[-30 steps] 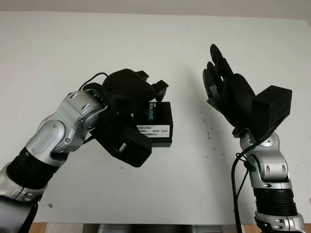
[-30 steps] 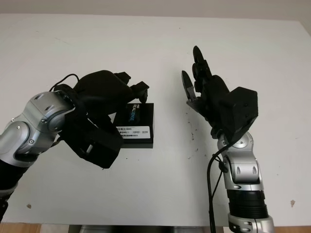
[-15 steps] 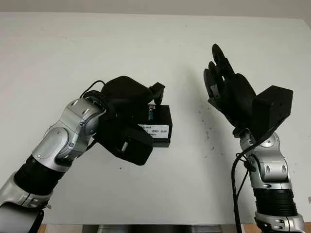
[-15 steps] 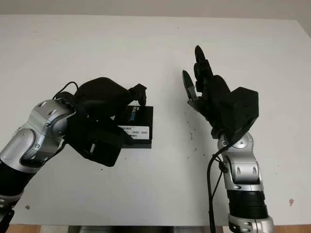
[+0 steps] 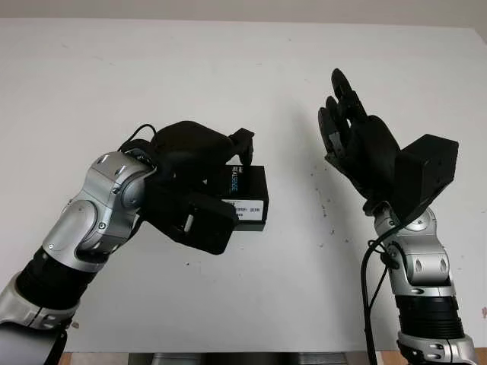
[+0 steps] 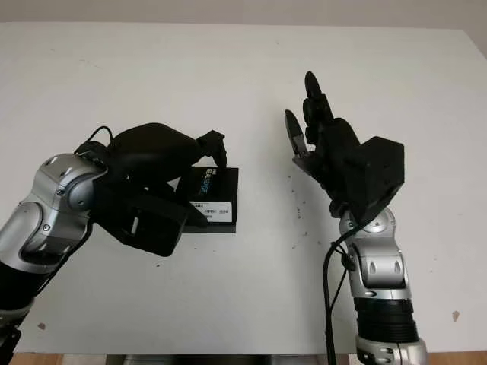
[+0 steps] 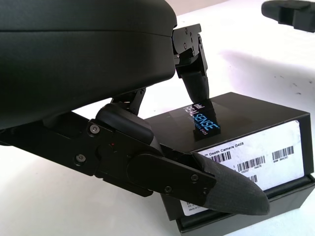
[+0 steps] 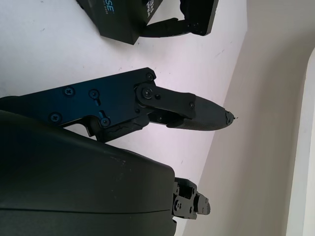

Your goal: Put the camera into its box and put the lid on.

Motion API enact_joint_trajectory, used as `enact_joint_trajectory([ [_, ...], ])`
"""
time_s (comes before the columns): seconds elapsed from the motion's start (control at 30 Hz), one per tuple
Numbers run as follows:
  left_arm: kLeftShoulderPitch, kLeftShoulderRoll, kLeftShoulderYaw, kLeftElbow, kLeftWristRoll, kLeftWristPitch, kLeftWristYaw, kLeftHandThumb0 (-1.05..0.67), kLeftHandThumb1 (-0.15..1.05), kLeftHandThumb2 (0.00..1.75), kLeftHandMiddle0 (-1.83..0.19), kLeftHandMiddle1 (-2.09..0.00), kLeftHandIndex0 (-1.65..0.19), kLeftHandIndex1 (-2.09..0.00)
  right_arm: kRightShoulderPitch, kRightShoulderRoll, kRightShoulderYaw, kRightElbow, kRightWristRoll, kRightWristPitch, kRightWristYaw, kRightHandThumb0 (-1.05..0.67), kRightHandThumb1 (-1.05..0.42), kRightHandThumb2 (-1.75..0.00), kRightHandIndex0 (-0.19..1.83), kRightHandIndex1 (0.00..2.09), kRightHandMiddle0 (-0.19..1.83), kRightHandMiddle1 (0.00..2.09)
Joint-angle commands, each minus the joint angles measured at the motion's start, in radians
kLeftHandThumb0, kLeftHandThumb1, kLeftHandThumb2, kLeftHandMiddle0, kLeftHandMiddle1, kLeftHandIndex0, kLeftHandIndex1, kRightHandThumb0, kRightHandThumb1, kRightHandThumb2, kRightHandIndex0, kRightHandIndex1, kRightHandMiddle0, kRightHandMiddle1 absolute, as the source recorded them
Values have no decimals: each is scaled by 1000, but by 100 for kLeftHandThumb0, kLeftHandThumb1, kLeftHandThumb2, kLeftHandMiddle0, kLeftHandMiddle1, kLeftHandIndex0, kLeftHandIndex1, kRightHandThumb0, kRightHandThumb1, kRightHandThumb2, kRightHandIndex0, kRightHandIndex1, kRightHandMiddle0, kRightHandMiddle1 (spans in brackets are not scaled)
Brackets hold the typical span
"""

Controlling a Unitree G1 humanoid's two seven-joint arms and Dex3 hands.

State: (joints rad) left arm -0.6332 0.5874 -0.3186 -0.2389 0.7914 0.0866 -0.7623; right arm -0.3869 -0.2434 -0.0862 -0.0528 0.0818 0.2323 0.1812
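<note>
Left hand (image 5: 199,181) grasping the closed black rectangular cardboard camera box (image 5: 247,198) on the white table (image 5: 228,68).

The box lay under the left hand's palm, lid on, its white barcode label (image 7: 256,162) on the near side; one fingertip (image 7: 197,88) pressed on the lid's top while the thumb (image 7: 216,189) clamped the near side. Beyond the box, across bare tabletop, the right hand (image 5: 358,144) was raised above the table, released and holding nothing, well apart from the box.
</note>
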Motion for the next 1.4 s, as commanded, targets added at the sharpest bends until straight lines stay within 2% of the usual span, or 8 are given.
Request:
enact_joint_trajectory([
  [0.0, 12, -3, 15, -28, -8, 6, 6, -41, 105, 15, -44, -209, 2, -175, 10, 2, 0, 0, -3, -14, -2, -58, -105, -58, -12, 6, -11, 6],
  [0.1, 24, -6, 26, -34, -13, 22, 17, -42, 105, 14, -39, -209, -2, -184, 10, 7, -2, 2, 1, -16, -2, -58, -105, -57, -11, 6, -10, 6],
  [0.2, 35, -5, 40, -31, -29, 21, 42, -41, 105, 13, -28, -202, -4, -183, 10, 3, -1, 11, -2, -25, 5, -59, -105, -57, -12, 6, -10, 6],
  [0.47, 43, 6, 54, -30, -59, 8, 74, -42, 105, 14, -31, -189, -5, -190, 11, 6, -1, 7, -12, -21, -3, -60, -105, -55, -11, 6, -9, 6],
  [0.93, 60, 10, 65, -60, -55, 23, 89, -42, 105, 12, -29, -208, -11, -191, 6, 6, -3, 11, -8, -23, 7, -61, -105, -55, -11, 6, -9, 6],
  [1.13, 88, 9, 68, -74, -38, -1, 145, -41, 105, 9, -30, -209, -11, -190, 6, 1, -1, 14, -14, -24, 10, -60, -105, -56, -11, 6, -8, 6],
  [1.37, 116, 18, 66, -124, -33, -13, 133, -39, 105, 12, -23, -208, -4, -191, 5, 3, 1, 10, -14, -21, 14, -58, -105, -57, -11, 6, -8, 6],
])
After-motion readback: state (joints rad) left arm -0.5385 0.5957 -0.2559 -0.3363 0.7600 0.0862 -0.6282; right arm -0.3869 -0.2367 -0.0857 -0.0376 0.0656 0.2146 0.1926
